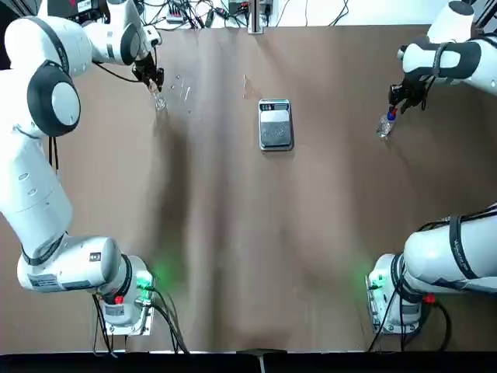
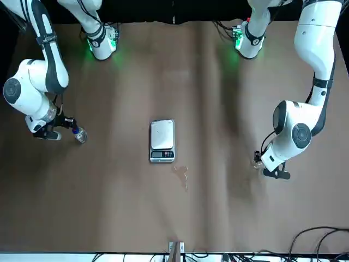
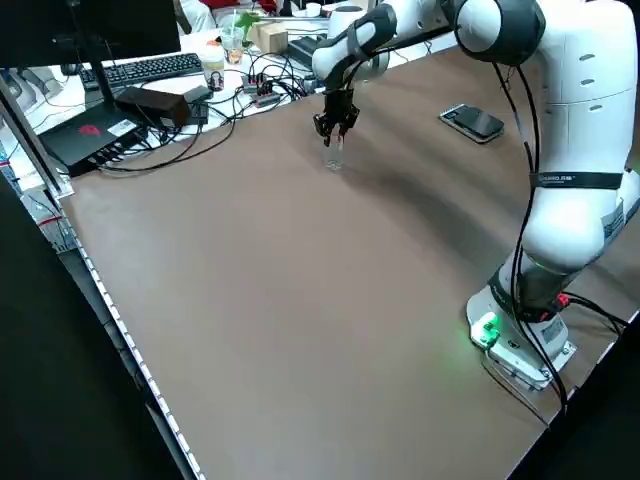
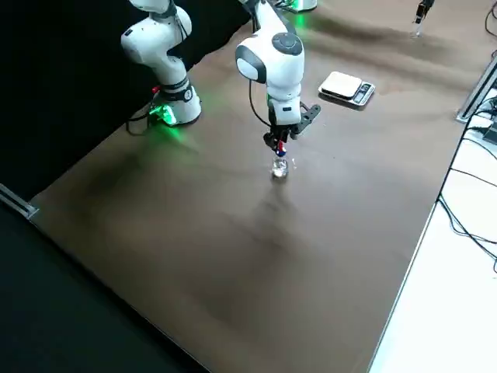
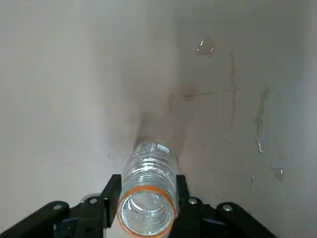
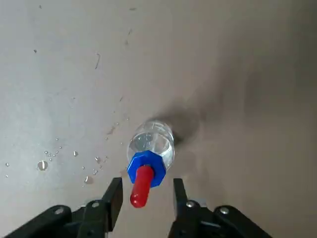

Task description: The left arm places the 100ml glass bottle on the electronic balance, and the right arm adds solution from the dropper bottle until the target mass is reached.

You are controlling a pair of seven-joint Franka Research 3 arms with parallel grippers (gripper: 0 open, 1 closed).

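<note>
two white franka arms at one brown table (image 1: 233, 256). one electronic balance (image 1: 275, 124) sits mid-table toward the far edge, steel plate bare. one 100ml glass bottle (image 5: 147, 194), capless with an orange-ringed mouth, stands at the far left of the table, left gripper (image 5: 146, 198) clenched on its neck. one dropper bottle (image 6: 147, 154), blue cap, red tip, stands at the far right; right gripper (image 6: 144, 194) straddles the red tip, fingers apart, not touching. several small droplets (image 6: 49, 161) lie scattered on the table beside it.

Brown surface (image 1: 233, 249). Clear glass bottle (image 5: 148, 198), orange ring at mouth. Dropper bottle (image 6: 148, 151): clear body, blue cap, red tip. Scale (image 1: 276, 124), centre frame: silver plate, dark display strip. Arms white, grey bands.
</note>
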